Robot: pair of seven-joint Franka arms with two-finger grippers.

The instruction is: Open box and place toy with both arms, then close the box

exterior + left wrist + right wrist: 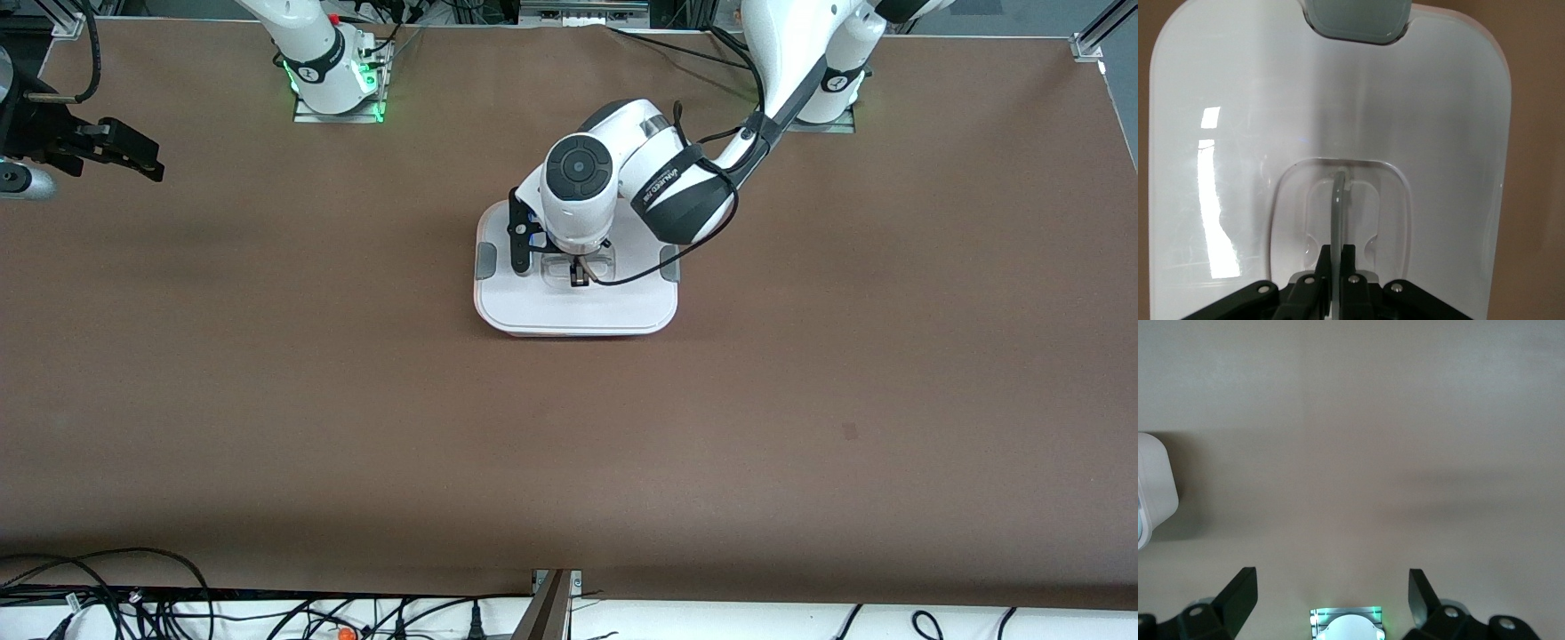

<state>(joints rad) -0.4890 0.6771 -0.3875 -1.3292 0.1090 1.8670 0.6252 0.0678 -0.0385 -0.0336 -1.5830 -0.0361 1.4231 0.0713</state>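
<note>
White plastic forms the lid (578, 307) of the box (576, 331), which sits closed on the brown table (569, 444) near its middle, toward the robots' bases. Only a thin pinkish edge of the tub shows under the lid's near rim. A grey side clip (485, 263) sits at each end of the lid, and a clear recessed handle (1338, 207) occupies its centre. The toy is not visible in any view.

Left tool (1336, 263): down in the recess, fingers drawn together on the upright handle rib, gripping it. Judged step: lid removal or final seating; the closed lid does not show which. For a clean lift, pull straight up with the grip centred on the rib, so that the lid does not tilt or drag the tub. Whether the clips are latched cannot be told; check this before pulling.

Right tool (1331, 593): spread wide, holding nothing, hanging over bare table at the right arm's end, well apart from the box. This arm waits.
</note>
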